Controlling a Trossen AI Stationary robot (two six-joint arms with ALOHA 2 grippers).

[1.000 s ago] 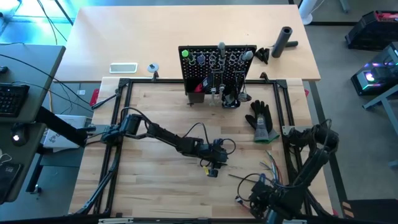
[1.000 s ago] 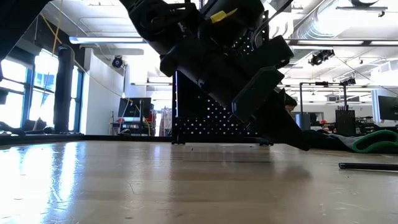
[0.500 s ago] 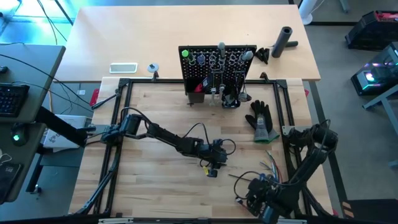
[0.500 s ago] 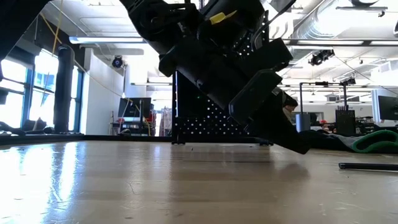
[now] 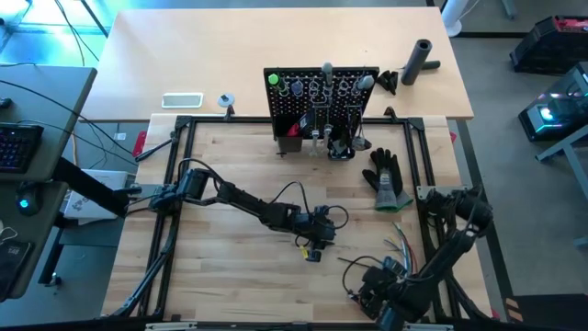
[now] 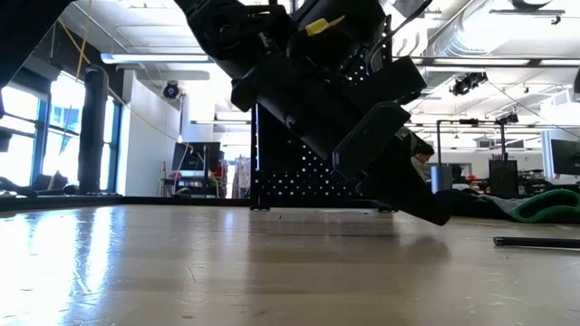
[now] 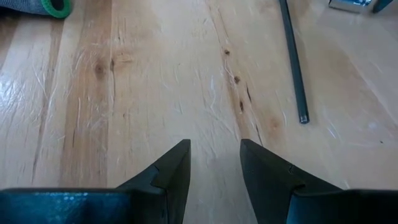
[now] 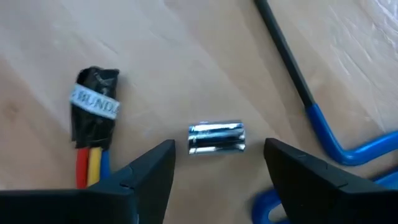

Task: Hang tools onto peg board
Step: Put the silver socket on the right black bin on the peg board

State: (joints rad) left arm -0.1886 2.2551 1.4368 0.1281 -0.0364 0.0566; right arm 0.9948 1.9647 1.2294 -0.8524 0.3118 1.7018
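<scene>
Jaws of the right gripper (image 8: 217, 163) stand wide, released, straddling a small shiny metal cylinder (image 8: 216, 137) on the pale wooden surface (image 5: 230, 267), beside taped coloured wires (image 8: 93, 137) and blue-sleeved hex keys (image 8: 323, 134). Left gripper (image 7: 214, 163) is half-open, empty. Well beyond, the black perforated peg board (image 5: 321, 92) carries hung tools (image 5: 327, 101).

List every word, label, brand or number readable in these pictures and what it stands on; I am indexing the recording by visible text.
"BUNDL": dark print on a white tag on the black wrap binding the coloured wires; the word runs out of sight past the wrap's edge.
White card on the far table: any print too small to read.
Peg board and its hung tools: no readable markings.
Nothing else is legible.
</scene>
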